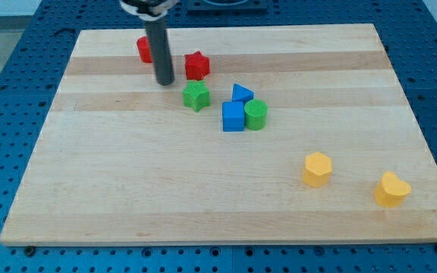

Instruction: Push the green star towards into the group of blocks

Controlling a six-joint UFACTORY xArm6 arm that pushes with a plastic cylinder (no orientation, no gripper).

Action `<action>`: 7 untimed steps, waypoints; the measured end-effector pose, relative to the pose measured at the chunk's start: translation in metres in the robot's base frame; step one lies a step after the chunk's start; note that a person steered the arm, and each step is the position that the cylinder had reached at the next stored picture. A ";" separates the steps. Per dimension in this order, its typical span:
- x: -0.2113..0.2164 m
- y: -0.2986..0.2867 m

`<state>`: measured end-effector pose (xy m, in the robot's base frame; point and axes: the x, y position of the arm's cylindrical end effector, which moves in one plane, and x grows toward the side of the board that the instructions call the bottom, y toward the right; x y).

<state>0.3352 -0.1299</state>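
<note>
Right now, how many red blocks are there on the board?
2. One red block sits near the view's top, partly hidden behind the rod; the red star lies right of my tip. None seem hidden elsewhere.

Robotics lab bench setting. A pale wooden board (218,205) is laid on a blue perforated metal table (6,98), whose regular grid of mounting holes is seen at 9, 3 and 6 o'clock. Small coloured plastic test blocks are scattered on the board.
</note>
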 end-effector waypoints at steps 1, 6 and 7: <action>0.014 -0.013; 0.046 0.091; 0.046 0.111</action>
<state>0.3815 -0.0185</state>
